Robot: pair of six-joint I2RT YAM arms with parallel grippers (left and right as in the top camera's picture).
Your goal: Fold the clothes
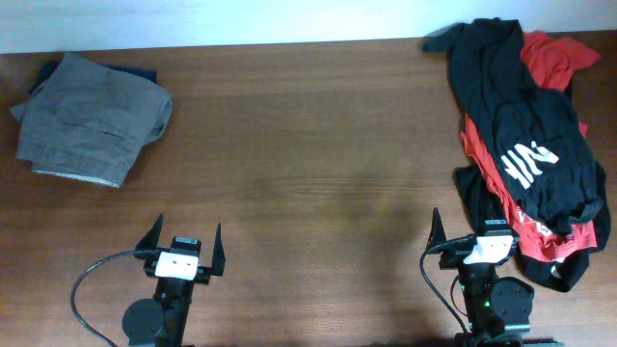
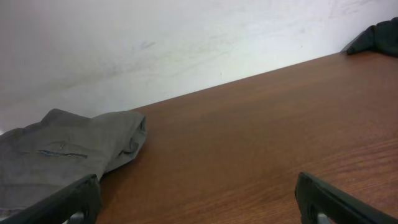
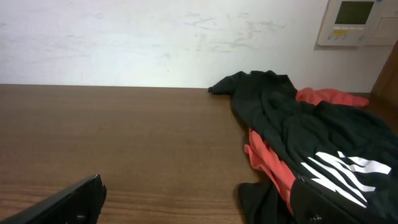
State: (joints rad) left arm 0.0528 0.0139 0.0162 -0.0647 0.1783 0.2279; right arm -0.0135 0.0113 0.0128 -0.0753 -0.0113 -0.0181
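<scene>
The clothes, a pair of grey woven shorts (image 1: 92, 120), lie in a compact bundle at the table's far left; the left wrist view has them (image 2: 62, 152) ahead and to the left. My left gripper (image 1: 186, 231) hovers near the front edge, well short of the shorts. It is open, with only bare wood between its fingers (image 2: 198, 186). My right gripper (image 1: 469, 226) is at the front right, also open and holding nothing (image 3: 199, 186). Its right finger is well above the edge of a pile of garments.
A pile of black garments with white print (image 1: 525, 125) (image 3: 298, 118) and red cloth (image 1: 549, 53) (image 3: 273, 162) runs along the right side. A dark item (image 1: 135, 72) peeks from behind the shorts. The white wall (image 3: 155, 37) runs behind the table's far edge.
</scene>
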